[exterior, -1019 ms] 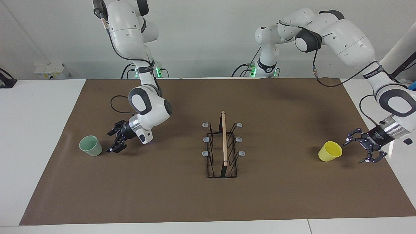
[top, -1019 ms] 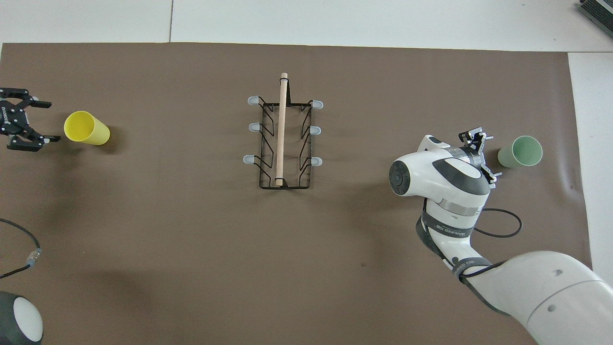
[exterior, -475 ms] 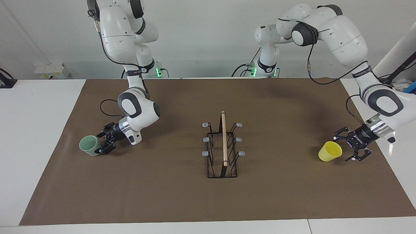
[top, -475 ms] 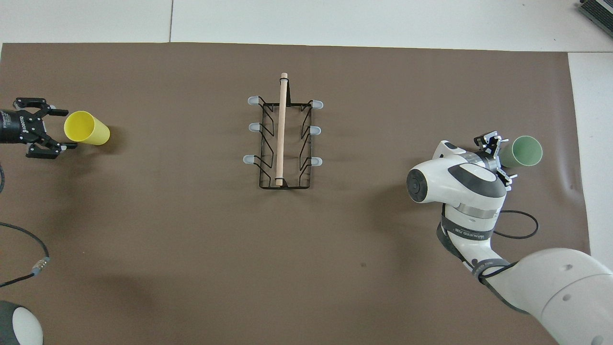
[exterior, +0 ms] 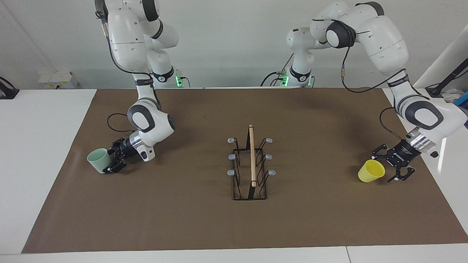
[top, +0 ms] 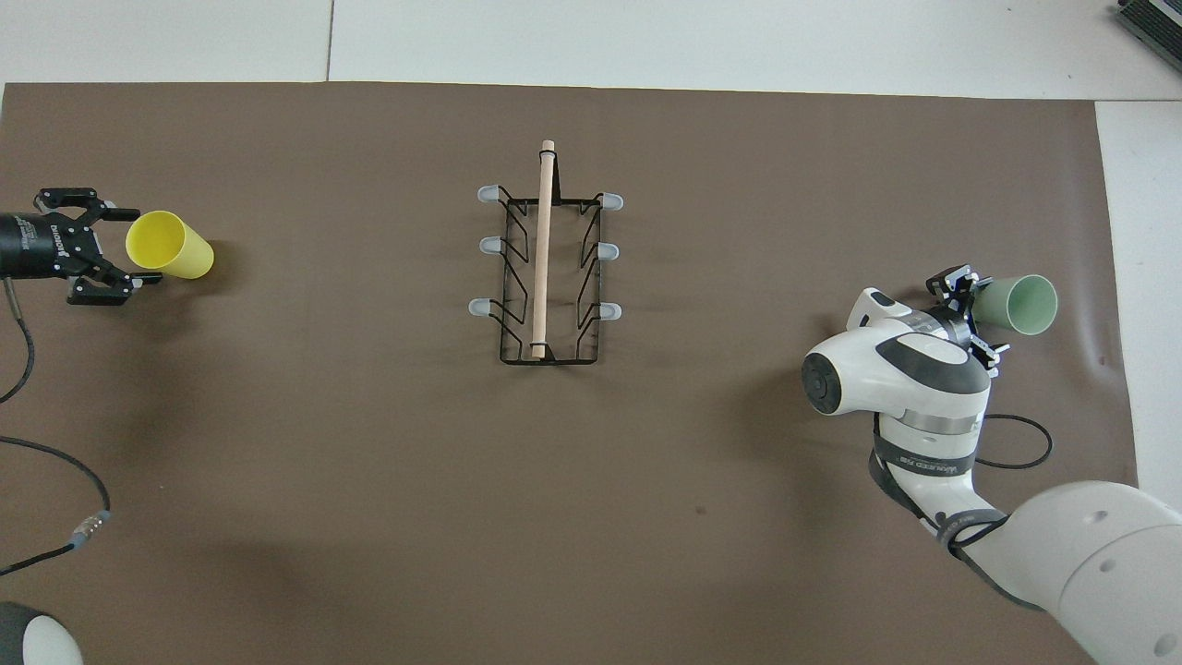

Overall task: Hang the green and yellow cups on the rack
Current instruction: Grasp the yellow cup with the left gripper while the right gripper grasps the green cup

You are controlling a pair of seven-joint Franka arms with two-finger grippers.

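Right pincer, fingers spread wide, straddling the tilted green cup at the right arm's end of the tabletop. Left pincer, likewise agape, low beside the yellow cup at the left arm's end, touching or not unclear. Between them, mid-mat, the rack, upright and bare of cups.

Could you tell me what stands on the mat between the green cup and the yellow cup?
Only the rack stands between the green cup and the yellow cup, clearest in the facing view.

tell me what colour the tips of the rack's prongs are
Grey tips on the black wire rack, clearest in the overhead view.
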